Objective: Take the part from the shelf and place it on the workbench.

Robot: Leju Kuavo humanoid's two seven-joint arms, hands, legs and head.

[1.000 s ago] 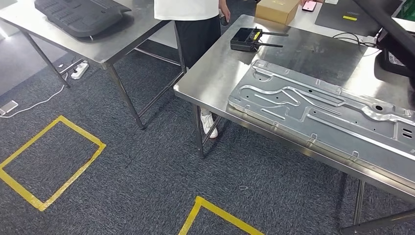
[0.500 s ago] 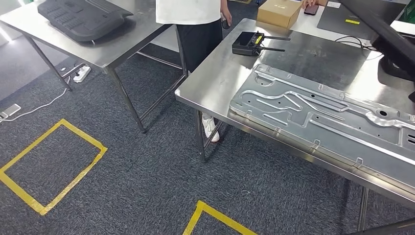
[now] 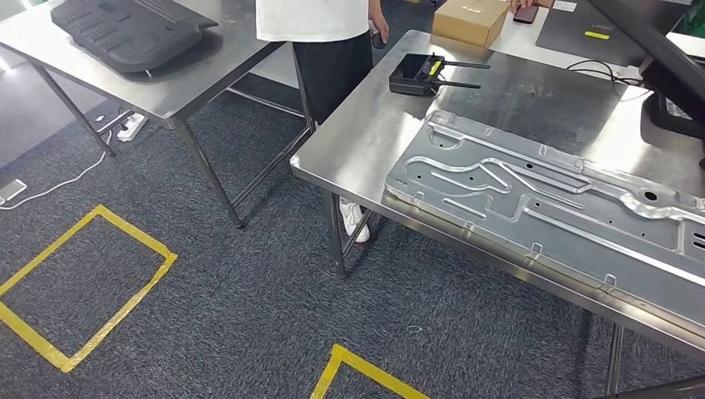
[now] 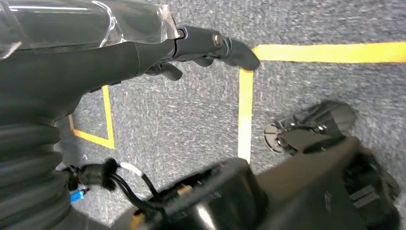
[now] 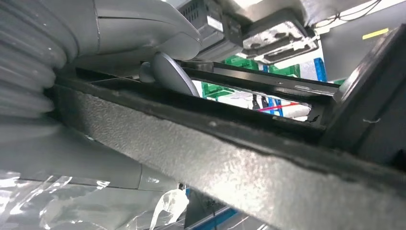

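Note:
A long black part with a rough foam-like edge [image 5: 239, 172] runs across the right wrist view, and my right hand [image 5: 119, 43] grips it, grey thumb laid over its rim. In the head view the same black part [image 3: 657, 50] juts in at the upper right, above the steel workbench [image 3: 366, 133]. My left hand [image 4: 143, 52] hangs over the carpet in the left wrist view, dark fingers stretched out and holding nothing.
A large pressed metal panel [image 3: 540, 208] covers the workbench's near side, with a black box with antennas [image 3: 416, 73] and a cardboard box [image 3: 470, 18] behind. A person [image 3: 324, 33] stands between it and a left table [image 3: 191, 83] bearing a black moulded part [image 3: 125, 29]. Yellow tape squares [image 3: 83, 283] mark the carpet.
The whole head view has swayed slightly, so the camera has moved; the tables and the person keep their places. The black part stays in my right hand.

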